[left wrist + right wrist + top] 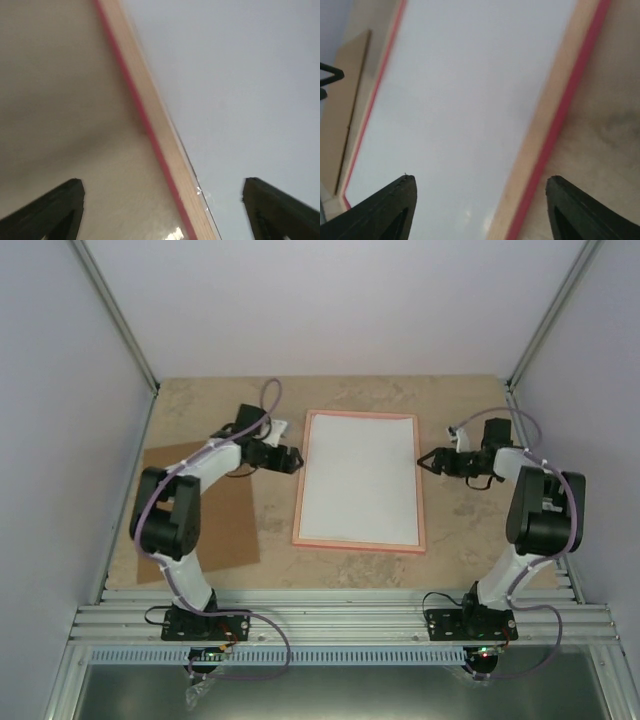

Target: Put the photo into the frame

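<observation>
At frame [358,545] side edges: left, right jaws spread; board [215,515] apart.

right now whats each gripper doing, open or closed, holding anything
left gripper: open, holding nothing, at the left edge of the thin pink rectangular picture frame
right gripper: open, holding nothing, at the frame's right edge

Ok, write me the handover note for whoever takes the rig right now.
Left hand: open, empty, at the left edge of the frame.
Right hand: open, empty, at its right edge.
The frame lies flat mid-table, filled by what seems to be the photo face down: only white shows.
Brown board lies to its left.
Done, apparently: photo in.
To do: check that it sits flush.
</observation>
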Robot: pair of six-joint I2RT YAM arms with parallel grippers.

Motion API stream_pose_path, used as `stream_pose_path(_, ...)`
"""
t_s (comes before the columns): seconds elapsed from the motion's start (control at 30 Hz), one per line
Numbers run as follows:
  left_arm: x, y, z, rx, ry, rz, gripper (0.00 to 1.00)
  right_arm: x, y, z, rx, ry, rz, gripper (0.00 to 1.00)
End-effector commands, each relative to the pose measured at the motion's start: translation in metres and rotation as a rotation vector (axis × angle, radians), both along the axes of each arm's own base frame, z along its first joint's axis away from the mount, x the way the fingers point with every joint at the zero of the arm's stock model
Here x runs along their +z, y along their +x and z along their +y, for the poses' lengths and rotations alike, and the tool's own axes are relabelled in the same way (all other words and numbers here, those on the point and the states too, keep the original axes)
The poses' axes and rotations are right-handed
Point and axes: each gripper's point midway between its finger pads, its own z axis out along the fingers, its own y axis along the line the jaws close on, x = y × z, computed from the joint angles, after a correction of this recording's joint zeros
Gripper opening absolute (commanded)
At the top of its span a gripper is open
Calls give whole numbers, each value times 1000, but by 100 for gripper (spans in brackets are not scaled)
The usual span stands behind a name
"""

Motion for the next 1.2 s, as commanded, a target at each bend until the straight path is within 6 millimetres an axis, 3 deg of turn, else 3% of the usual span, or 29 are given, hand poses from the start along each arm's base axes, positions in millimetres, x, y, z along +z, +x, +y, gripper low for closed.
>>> stream_pose_path(0.0, 54, 2, 58, 28, 43, -91, 98, 78, 15, 11, 80, -12, -246, 78)
stream_pose_path(0.13, 66, -15, 117, 114, 83, -80, 99, 132, 16, 60, 181, 9, -374, 85)
stream_pose_path(0.27, 60, -39, 186, 249, 180, -34, 99, 156, 8, 136, 291, 62, -407, 86)
stream_pose_path(0.37, 53, -61, 239, 360, 213, 7, 100, 152, 5, 193, 368, 73, -380, 84)
stream_pose_path(0.57, 31, -103, 316, 523, 283, 104, 99, 121, -28, 310, 557, 97, -268, 83)
stream_pose_path(0.77, 6, -130, 357, 605, 316, 187, 97, 78, -57, 387, 551, 75, -127, 87)
stream_pose_path(0.83, -4, -134, 363, 617, 326, 206, 97, 68, -63, 402, 540, 61, -108, 89)
stream_pose_path(0.97, -23, -140, 377, 661, 347, 247, 96, 46, -75, 428, 508, -2, -71, 92)
stream_pose_path(1.17, -45, -144, 381, 671, 342, 294, 94, 8, -79, 443, 451, -83, -33, 92)
